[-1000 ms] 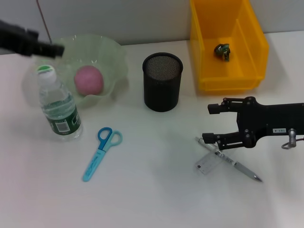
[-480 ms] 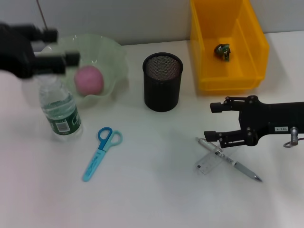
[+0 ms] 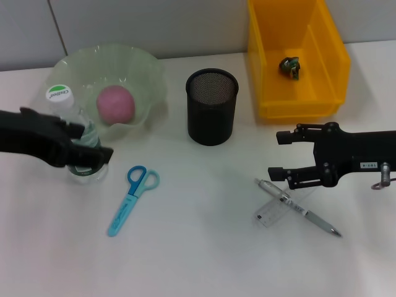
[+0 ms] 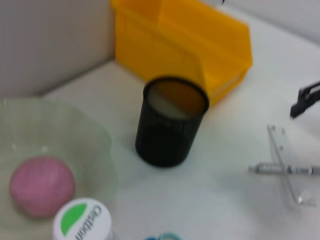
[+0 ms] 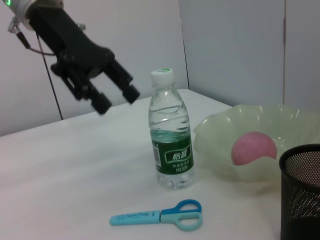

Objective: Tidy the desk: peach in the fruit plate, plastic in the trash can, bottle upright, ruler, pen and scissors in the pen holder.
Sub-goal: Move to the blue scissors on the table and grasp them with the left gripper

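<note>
White desk [image 3: 204,247] with bottle [image 3: 79,133], scissors [image 3: 132,199], pen [image 3: 298,208], ruler [image 3: 272,210].

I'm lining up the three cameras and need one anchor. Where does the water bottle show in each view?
Head view: water bottle upright beside the green fruit plate, partly behind the left pincer.
Left wrist view: only its white-and-green cap at the bottom edge.
Right wrist view: whole bottle at centre, standing behind the blue scissors.
Shared landmark: the black mesh pen holder.

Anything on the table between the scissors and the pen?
No. In the head view the stretch of white table between the blue scissors and the pen is bare; the clear ruler lies crossed under the pen itself.
</note>
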`<state>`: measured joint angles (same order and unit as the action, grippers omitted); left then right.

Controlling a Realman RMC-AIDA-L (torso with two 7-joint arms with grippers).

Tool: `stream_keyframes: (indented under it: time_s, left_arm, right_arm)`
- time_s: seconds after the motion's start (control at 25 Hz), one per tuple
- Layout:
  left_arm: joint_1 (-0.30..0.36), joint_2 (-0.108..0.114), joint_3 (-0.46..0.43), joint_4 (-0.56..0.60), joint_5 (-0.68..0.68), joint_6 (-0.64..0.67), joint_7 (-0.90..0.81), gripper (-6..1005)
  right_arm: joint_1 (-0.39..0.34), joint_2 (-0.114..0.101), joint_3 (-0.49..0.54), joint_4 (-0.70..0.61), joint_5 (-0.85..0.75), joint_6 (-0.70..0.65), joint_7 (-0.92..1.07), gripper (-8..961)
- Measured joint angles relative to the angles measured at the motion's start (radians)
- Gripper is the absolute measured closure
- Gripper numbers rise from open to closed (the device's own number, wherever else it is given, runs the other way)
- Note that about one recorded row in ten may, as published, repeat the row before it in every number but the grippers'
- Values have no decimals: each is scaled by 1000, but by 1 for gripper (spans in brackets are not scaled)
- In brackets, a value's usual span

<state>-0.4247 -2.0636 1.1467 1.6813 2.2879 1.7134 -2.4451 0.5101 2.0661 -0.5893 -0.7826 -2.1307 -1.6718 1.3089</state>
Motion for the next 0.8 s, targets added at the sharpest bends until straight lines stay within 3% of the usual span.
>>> stream_keyframes:
  time_s: [0.32,0.8]
  left_arm:
    - [-47,-2,108,-5,91,31,-101,254]
    - [-75,-6,182,-33,156,12,-239,256]
  right_arm:
    - [-3,2,0,6,0,4,0,126]
    - [-13,2,-6,6,-4,5,-6,126]
